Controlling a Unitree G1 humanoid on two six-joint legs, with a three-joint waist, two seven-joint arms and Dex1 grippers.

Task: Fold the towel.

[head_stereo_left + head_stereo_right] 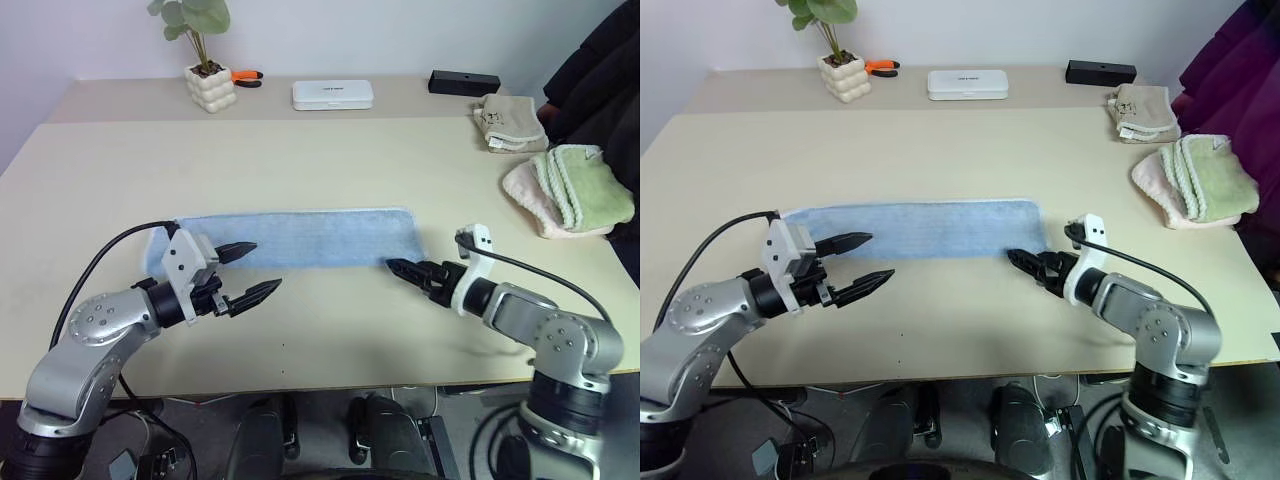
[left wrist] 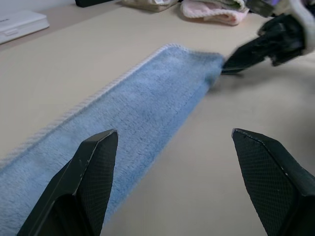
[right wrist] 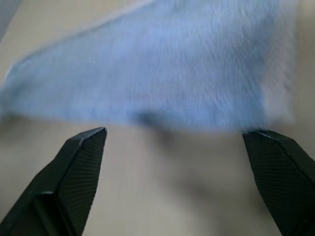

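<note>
The towel (image 1: pixel 300 238) lies flat on the table as a long, narrow light blue strip with a pale trim along its far edge. My left gripper (image 1: pixel 262 268) hovers open just in front of the strip's left part, pointing toward the right, and its wrist view shows the cloth running away between the wide-spread fingers (image 2: pixel 98 167). At the strip's near right corner my right gripper (image 1: pixel 395 268) points left, its tips almost at the cloth. Its jaws stand wide apart with nothing between them, and the towel (image 3: pixel 162 73) lies just beyond the fingertips (image 3: pixel 88 147).
Along the back stand a potted plant (image 1: pixel 208 85), orange-handled pliers (image 1: pixel 246 77), a white box (image 1: pixel 332 94) and a black box (image 1: pixel 464 81). A beige folded cloth (image 1: pixel 510 122) and pink and green folded towels (image 1: pixel 570 190) lie at the right, beside a dark hanging cloth.
</note>
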